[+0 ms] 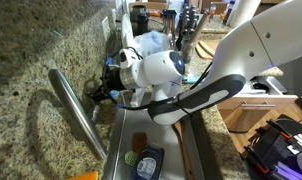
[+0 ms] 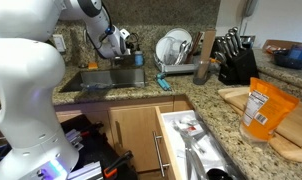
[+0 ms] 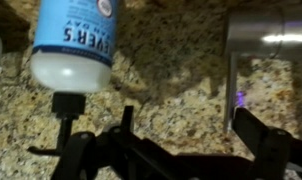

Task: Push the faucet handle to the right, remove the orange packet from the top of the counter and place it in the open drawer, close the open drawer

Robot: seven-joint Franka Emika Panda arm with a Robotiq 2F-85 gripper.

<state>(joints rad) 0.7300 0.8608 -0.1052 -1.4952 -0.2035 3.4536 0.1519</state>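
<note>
Wrist view, and there's lettering: the pump bottle [image 3: 76, 62] by the counter [image 3: 171, 70] carries a blue label [image 3: 79, 28] with dark blue capitals reading "EVER'S", the word's start lost round the bottle's curve. A smaller line next to it ends in "DAY". In an exterior view, the orange packet [image 2: 263, 108] on the cutting board [image 2: 234, 98] shows print, too small to read. Nothing else is legible.
</note>
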